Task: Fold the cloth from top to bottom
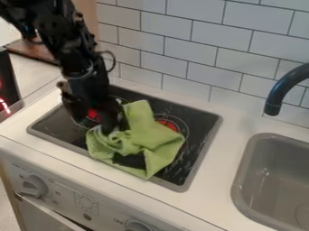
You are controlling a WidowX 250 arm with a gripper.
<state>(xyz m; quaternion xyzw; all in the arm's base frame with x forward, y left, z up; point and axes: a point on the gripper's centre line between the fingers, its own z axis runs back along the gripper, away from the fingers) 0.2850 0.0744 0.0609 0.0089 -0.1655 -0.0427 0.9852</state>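
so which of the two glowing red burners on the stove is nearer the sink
The burner just right of the green cloth in the picture. The other burner glows left of the cloth, farther from the sink.

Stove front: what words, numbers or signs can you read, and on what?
No words or numbers read for certain.
Around left knob: marks too small to read.
Left of right knob: short print, too small to read.
Between knobs, on front panel: a round, rayed sign.

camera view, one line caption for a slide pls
Black gripper down at a crumpled green cloth on a black cooktop, sink alongside.
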